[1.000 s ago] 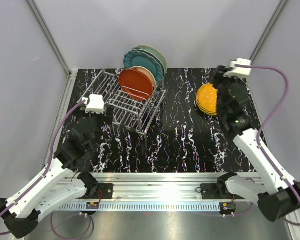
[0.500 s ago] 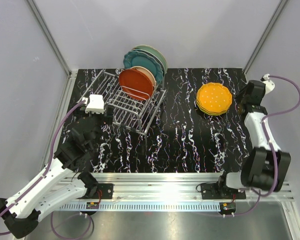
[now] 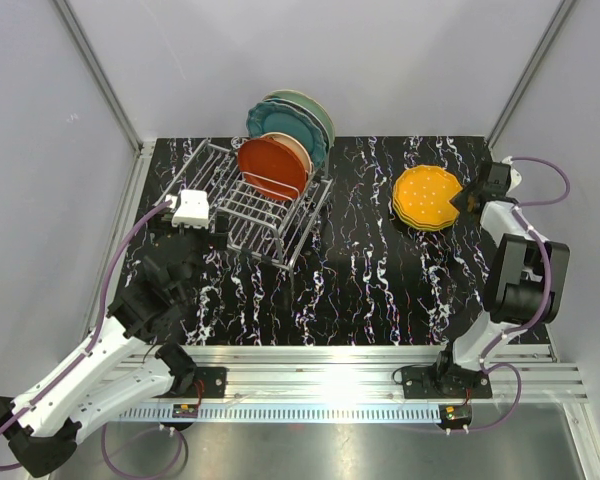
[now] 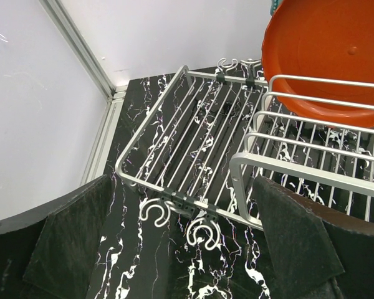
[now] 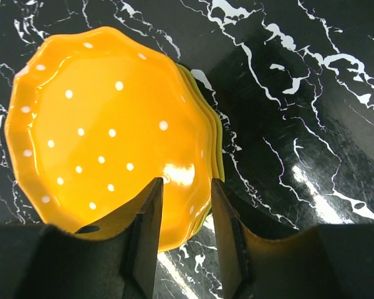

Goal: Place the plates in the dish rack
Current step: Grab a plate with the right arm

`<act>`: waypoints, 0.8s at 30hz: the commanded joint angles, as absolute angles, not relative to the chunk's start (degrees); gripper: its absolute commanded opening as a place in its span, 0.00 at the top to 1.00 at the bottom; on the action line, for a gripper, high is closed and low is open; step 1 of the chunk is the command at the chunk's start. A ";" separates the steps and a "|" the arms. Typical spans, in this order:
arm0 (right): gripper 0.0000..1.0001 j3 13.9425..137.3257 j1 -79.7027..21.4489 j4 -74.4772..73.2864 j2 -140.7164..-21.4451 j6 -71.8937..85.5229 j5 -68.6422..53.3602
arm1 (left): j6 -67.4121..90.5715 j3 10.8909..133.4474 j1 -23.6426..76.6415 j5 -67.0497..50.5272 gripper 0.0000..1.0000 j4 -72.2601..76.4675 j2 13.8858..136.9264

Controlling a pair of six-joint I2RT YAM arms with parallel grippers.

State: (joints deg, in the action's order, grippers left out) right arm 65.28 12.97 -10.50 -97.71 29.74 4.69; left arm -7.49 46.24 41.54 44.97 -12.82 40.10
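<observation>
Plenty of room across the bare middle of the surface (image 3: 360, 290) between the dish rack (image 3: 242, 222) on the left and the stacked dotted plates (image 3: 427, 197) on the right, though upright plates (image 3: 285, 140) fill the rack's back-right slots, its low front-left bars lie clear, and the right gripper (image 3: 465, 197) crowds the stack's right rim.

Glossy glazed orange-yellow plate (image 5: 106, 143); shiny metal wire dish rack (image 3: 260, 212); polished black-marble table (image 3: 360, 290).

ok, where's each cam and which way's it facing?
Top external: high behind the robot, looking down on the table; left arm, right arm show.
Left wrist: faces the dish rack; own fingers below.
Right wrist: looks down on the dotted orange-yellow plate; own fingers below.
Shared: top and left wrist both see the dish rack.
</observation>
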 commanded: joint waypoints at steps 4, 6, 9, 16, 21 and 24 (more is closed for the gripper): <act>0.57 68.73 13.27 -9.76 -100.81 30.24 6.41 | -6.50 48.16 41.40 43.24 0.01 -11.51 39.02; 0.57 68.82 13.27 -9.58 -102.04 30.06 6.94 | -6.50 48.25 41.40 43.16 0.01 -11.51 39.11; 0.57 68.91 13.27 -8.97 -103.36 29.88 6.85 | -6.50 48.34 41.40 43.07 0.01 -11.60 39.29; 0.68 70.75 13.27 -8.79 -105.64 29.71 6.59 | -6.77 48.25 41.40 43.59 0.01 -11.86 39.29; 0.83 70.75 13.27 -8.79 -105.56 29.62 6.07 | -6.77 48.25 41.40 43.42 0.01 -11.78 39.38; 0.94 70.23 13.27 -8.88 -105.12 29.44 5.71 | -6.68 48.43 41.40 43.33 0.01 -11.86 39.46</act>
